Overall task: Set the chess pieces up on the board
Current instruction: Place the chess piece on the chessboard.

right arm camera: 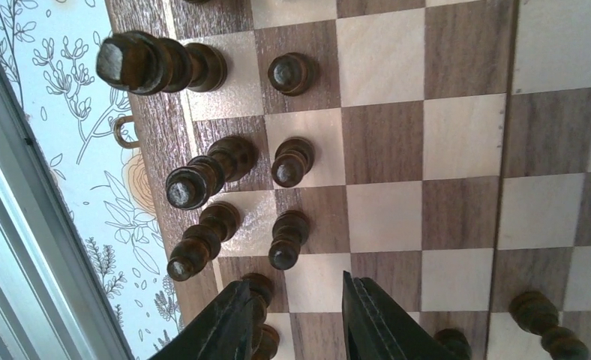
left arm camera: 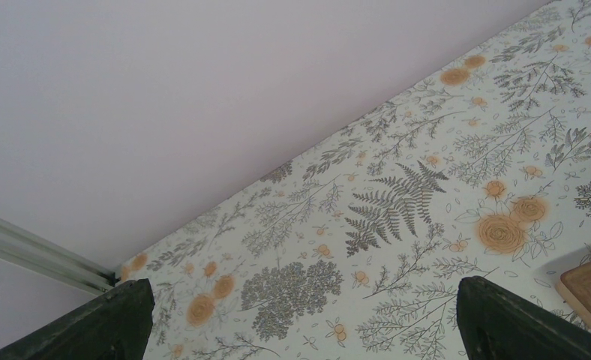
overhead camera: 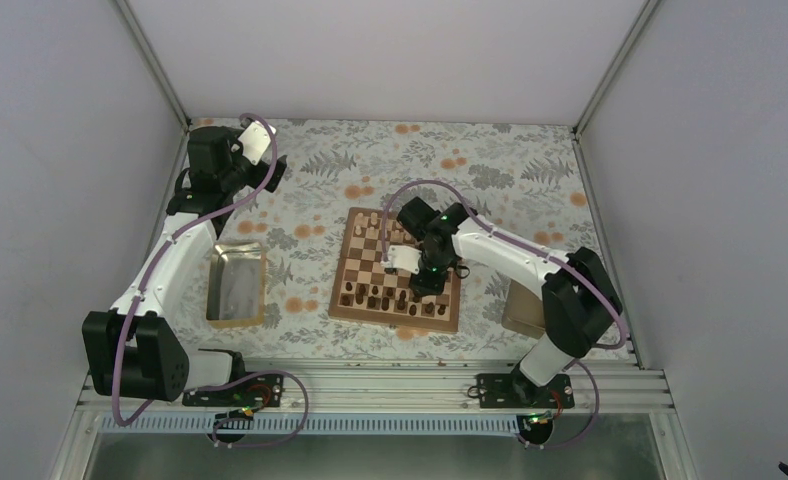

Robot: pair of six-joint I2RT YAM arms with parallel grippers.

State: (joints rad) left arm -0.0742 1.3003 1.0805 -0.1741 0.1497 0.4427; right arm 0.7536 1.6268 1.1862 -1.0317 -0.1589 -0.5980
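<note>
While the right fingers [right arm camera: 364, 307] hang low over the board [right arm camera: 397, 142], slightly apart with nothing visible between them, dark pieces [right arm camera: 289, 166] stand in two rows along the board's near edge, with one dark piece [right arm camera: 261, 286] just beside a finger. The pale pieces [overhead camera: 370, 222] sit at the far edge. The left fingers [left arm camera: 502, 322] are wide apart and empty over the floral surface [left arm camera: 397, 195] at the far left corner, well apart from the board. A tray [overhead camera: 212, 290] lies left of the board. Risk: the dark rows are crowded, so a finger descending or swinging sideways would likely clip a neighbour and topple it. No brand, label or writing is legible in any view.
</note>
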